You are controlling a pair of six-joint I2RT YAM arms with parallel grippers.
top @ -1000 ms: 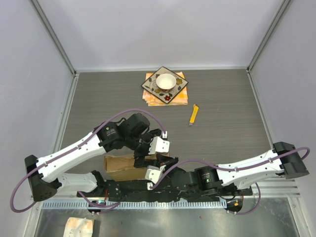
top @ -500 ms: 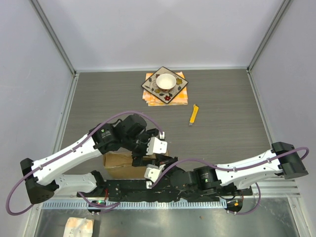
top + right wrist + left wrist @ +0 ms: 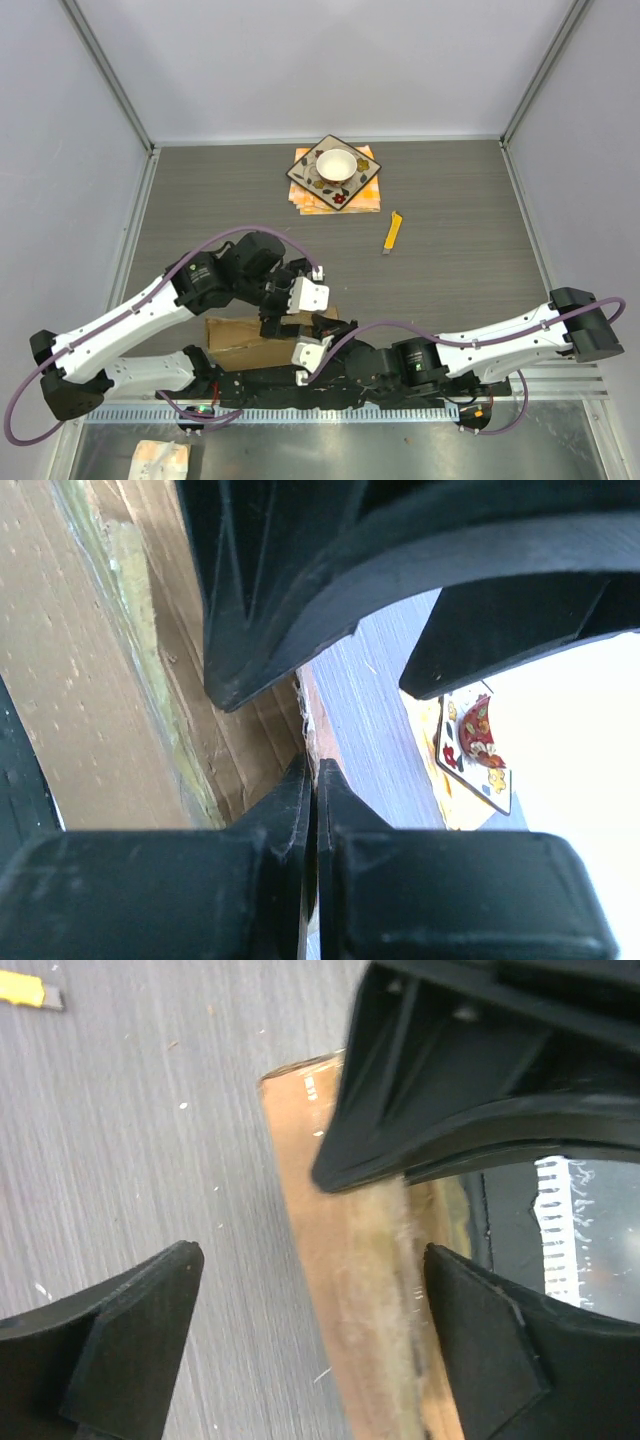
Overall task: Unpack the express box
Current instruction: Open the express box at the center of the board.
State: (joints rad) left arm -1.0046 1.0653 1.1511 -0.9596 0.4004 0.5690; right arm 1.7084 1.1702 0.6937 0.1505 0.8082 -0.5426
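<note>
The express box (image 3: 238, 338) is a flat brown cardboard box near the table's front edge, mostly hidden under both arms. My right gripper (image 3: 328, 330) is shut on a thin edge of a cardboard flap (image 3: 312, 742), with the box's brown inside (image 3: 90, 680) to its left. My left gripper (image 3: 285, 322) is open. Its fingers (image 3: 130, 1330) straddle the raised cardboard edge (image 3: 350, 1290) without closing on it, right below the black body of the right gripper (image 3: 480, 1060).
An orange-patterned square plate (image 3: 318, 183) with a white bowl (image 3: 335, 163) lies on orange cloths at the back centre; it also shows in the right wrist view (image 3: 478, 742). A yellow cutter (image 3: 393, 232) lies right of centre and shows in the left wrist view (image 3: 28, 990).
My left arm has shifted slightly left, raising its gripper a little over the box's right edge. The box has shifted slightly left. The right gripper stays shut on the flap.
</note>
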